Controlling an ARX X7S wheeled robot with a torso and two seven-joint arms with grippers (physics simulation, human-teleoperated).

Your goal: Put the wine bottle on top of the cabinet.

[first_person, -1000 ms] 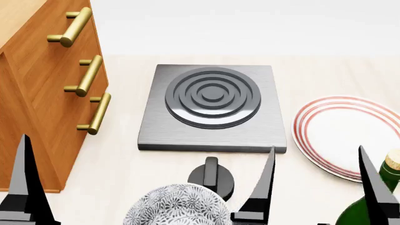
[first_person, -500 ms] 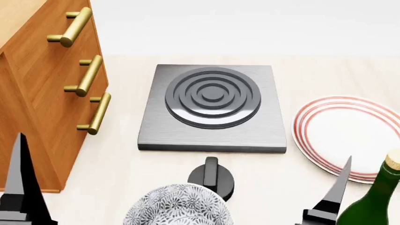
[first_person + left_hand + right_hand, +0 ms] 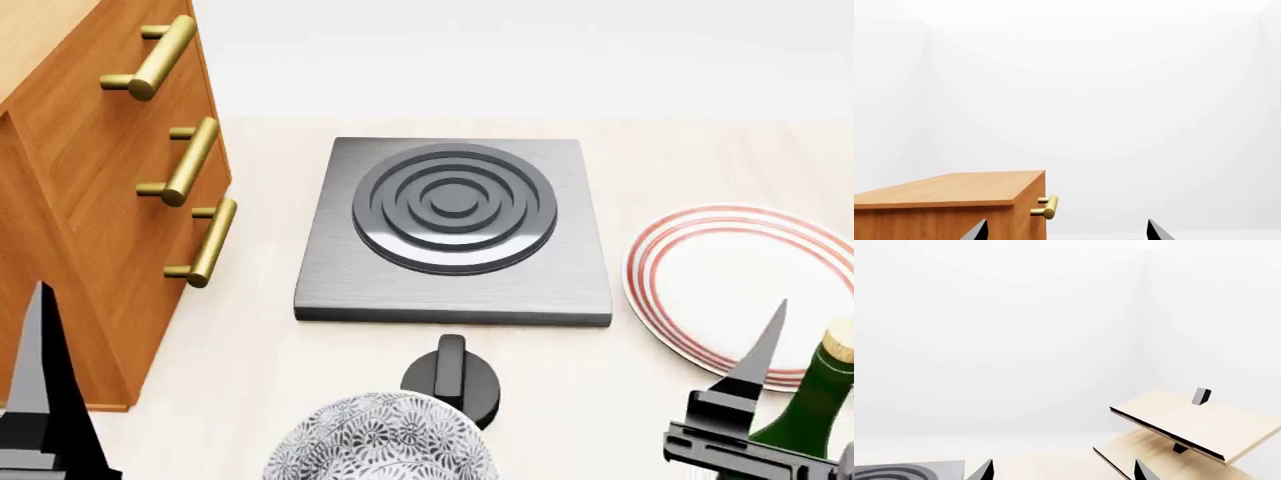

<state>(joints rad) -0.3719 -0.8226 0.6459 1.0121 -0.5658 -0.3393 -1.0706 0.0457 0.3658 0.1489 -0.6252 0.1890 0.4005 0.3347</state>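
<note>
The wine bottle (image 3: 825, 402), dark green with a tan cork, stands at the near right, cut off by the head view's edge. The orange-brown cabinet (image 3: 80, 170) with brass bar handles stands at the left; it also shows in the left wrist view (image 3: 947, 200). One finger (image 3: 763, 352) of my right gripper rises just left of the bottle's neck; its other finger is out of sight. In the right wrist view the right gripper (image 3: 1062, 471) is open and empty, with no bottle in sight. My left gripper (image 3: 1065, 231) is open and empty, and one finger (image 3: 38, 380) shows beside the cabinet's near corner.
A grey hotplate (image 3: 454, 230) lies in the middle, with a black knob (image 3: 454, 375) in front of it. A patterned bowl (image 3: 380, 440) sits at the near centre. A red-ringed plate (image 3: 741, 285) lies behind the bottle. A pale slanted rack (image 3: 1187, 425) stands further right.
My right gripper has moved right, up to the bottle; only one of its fingers shows in the head view now. The left gripper has barely shifted.
</note>
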